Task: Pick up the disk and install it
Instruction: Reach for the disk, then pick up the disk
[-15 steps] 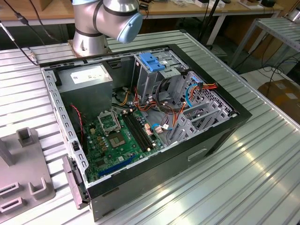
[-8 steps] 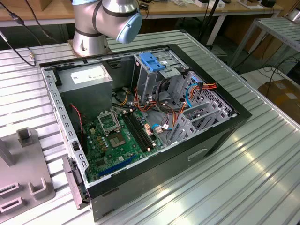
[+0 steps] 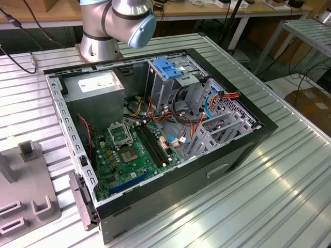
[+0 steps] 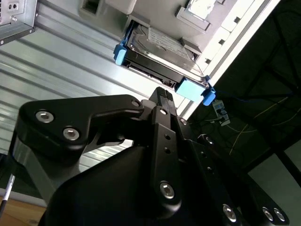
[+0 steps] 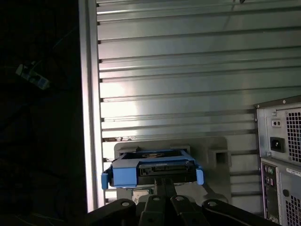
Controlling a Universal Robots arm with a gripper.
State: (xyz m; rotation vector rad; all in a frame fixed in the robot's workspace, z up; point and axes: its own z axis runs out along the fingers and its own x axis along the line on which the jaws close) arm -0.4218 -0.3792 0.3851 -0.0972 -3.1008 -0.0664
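The disk [image 5: 155, 168], a flat grey-metal drive in a blue plastic frame, lies in a light grey holder [image 5: 214, 148] on the slatted metal table. In the second wrist view the disk [image 4: 160, 47] shows its metal face, with blue corner pieces at both ends. My black gripper [image 5: 164, 182] hovers well above the disk, its fingers pressed together with nothing between them. In the second wrist view the gripper [image 4: 162, 94] appears right below the disk's edge in the picture.
The open computer case [image 3: 170, 191] lies on the table with its motherboard [image 3: 129, 150], cables and a metal drive cage with a blue top [image 3: 168, 67]. Its rear panel [image 5: 282, 160] stands beside the holder. The table's edge [image 5: 89, 117] runs close to the disk. A grey fixture [image 3: 26, 191] sits at the exterior view's left.
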